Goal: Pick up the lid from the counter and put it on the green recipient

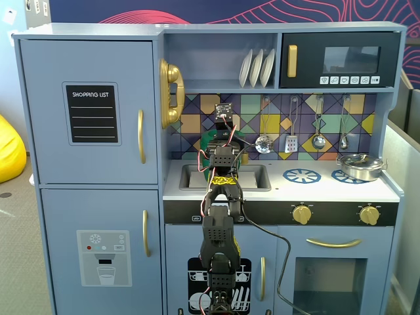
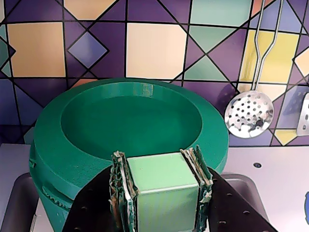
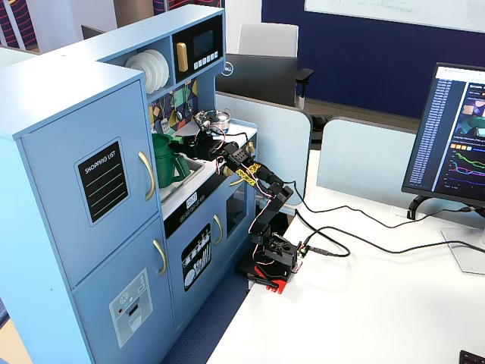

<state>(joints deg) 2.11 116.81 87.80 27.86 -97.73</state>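
In the wrist view my gripper [image 2: 158, 155] is shut on the light-green tab handle [image 2: 164, 186] of the round dark-green lid [image 2: 130, 121]. The lid lies flat over the top of the green recipient [image 2: 50, 210], whose wall and ribbed strap show under the lid's left edge. I cannot tell whether the lid rests on it or hangs just above. In a fixed view the recipient [image 3: 165, 163] stands in the sink, toward the back wall, with the gripper [image 3: 193, 139] above it. In the front fixed view the arm hides most of it [image 1: 208, 139].
The sink [image 1: 252, 177] lies under the arm. Blue burner rings [image 1: 302, 175] and a silver pot [image 1: 359, 165] are to the right on the counter [image 1: 328, 191]. A perforated skimmer [image 2: 248, 113] and other utensils hang on the tiled back wall close by.
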